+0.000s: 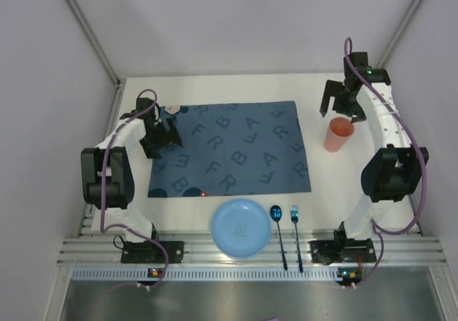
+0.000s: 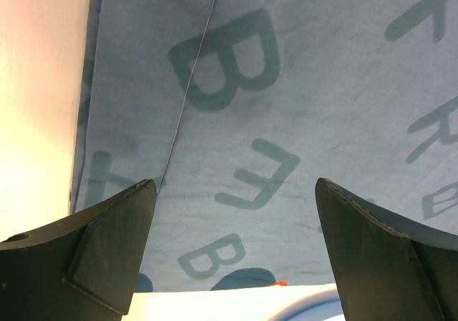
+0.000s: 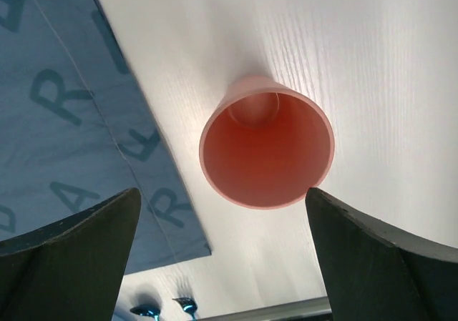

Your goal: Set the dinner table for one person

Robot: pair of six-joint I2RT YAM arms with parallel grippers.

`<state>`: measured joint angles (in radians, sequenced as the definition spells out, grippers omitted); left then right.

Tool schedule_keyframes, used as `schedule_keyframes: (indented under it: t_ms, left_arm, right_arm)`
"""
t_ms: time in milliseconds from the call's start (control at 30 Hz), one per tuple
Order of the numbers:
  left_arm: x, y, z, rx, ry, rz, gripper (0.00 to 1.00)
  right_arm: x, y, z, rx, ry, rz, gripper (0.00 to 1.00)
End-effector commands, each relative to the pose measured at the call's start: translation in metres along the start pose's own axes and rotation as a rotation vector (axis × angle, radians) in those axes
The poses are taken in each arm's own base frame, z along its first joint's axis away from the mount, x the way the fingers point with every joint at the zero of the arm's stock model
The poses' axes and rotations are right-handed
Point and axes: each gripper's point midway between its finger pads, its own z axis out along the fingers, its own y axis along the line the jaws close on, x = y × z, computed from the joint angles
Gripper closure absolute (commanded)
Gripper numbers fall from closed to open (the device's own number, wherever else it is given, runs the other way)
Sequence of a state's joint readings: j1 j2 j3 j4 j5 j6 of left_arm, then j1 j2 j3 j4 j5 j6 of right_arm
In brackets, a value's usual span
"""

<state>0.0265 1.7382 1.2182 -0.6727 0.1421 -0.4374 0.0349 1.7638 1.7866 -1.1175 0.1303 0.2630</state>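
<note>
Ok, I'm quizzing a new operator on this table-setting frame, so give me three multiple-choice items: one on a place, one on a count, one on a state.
1. Where does the cup stand relative to the blue cloth?
A) on it
B) on the table, right of it
C) left of it

2. How many utensils lie beside the plate?
A) one
B) two
C) four

3. How is the right gripper?
A) open, holding nothing
B) shut on the cup
C) shut, empty

Answers:
1 B: the top view shows the cup on bare white, just past the cloth's right edge.
2 B: a spoon and a fork lie right of the plate.
3 A: the right wrist view shows its fingers wide apart above the upright cup.
</note>
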Motion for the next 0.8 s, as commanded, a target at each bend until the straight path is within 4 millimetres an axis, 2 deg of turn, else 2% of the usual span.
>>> schedule_keyframes:
  t_ms: [0,167,333,367,400,467,500,533,633,667,700,733,767]
  left_arm:
    - [-0.005,-0.005,-0.014,0.038,-0.057,0.019,0.02]
    - [-0.004,-0.003,-0.015,0.033,-0.062,0.016,0.02]
    - [-0.003,0.002,-0.015,0.021,-0.070,0.016,0.02]
    - [-0.003,0.004,-0.016,0.020,-0.072,0.015,0.02]
    - [-0.003,0.004,-0.015,0.019,-0.072,0.017,0.02]
    - [-0.002,0.007,-0.013,0.015,-0.072,0.013,0.02]
    - [-0.001,0.007,-0.013,0.015,-0.070,0.013,0.02]
    - [-0.002,0.008,-0.012,0.013,-0.069,0.012,0.02]
    - [-0.004,0.007,-0.010,0.016,-0.070,0.010,0.02]
    - [-0.004,0.006,-0.009,0.018,-0.067,0.010,0.02]
    - [-0.007,0.005,-0.009,0.020,-0.073,0.010,0.02]
    - [-0.009,0.004,-0.009,0.020,-0.075,0.007,0.02]
    - [-0.009,0.003,-0.007,0.023,-0.070,0.005,0.02]
  right_arm:
    - [0.009,0.005,0.019,-0.021,0.068,-0.004,0.02]
    - [0.012,0.029,0.038,-0.093,0.116,-0.028,0.07]
    - [0.031,0.030,0.063,-0.053,0.180,-0.066,0.14]
    - [0.039,0.027,0.070,-0.039,0.206,-0.071,0.19]
    - [0.040,0.026,0.074,-0.032,0.207,-0.077,0.41]
    - [0.045,0.026,0.080,-0.026,0.225,-0.090,0.73]
    - [0.045,0.026,0.081,-0.016,0.225,-0.096,0.94]
    - [0.044,0.026,0.081,-0.016,0.224,-0.100,1.00]
    - [0.032,0.029,0.068,0.016,0.191,-0.121,1.00]
    - [0.020,0.032,0.057,0.021,0.150,-0.124,1.00]
    - [0.017,0.032,0.048,0.047,0.138,-0.134,1.00]
    - [0.015,0.042,0.039,0.042,0.115,-0.158,1.00]
    - [0.003,0.050,0.025,0.033,0.064,-0.163,1.00]
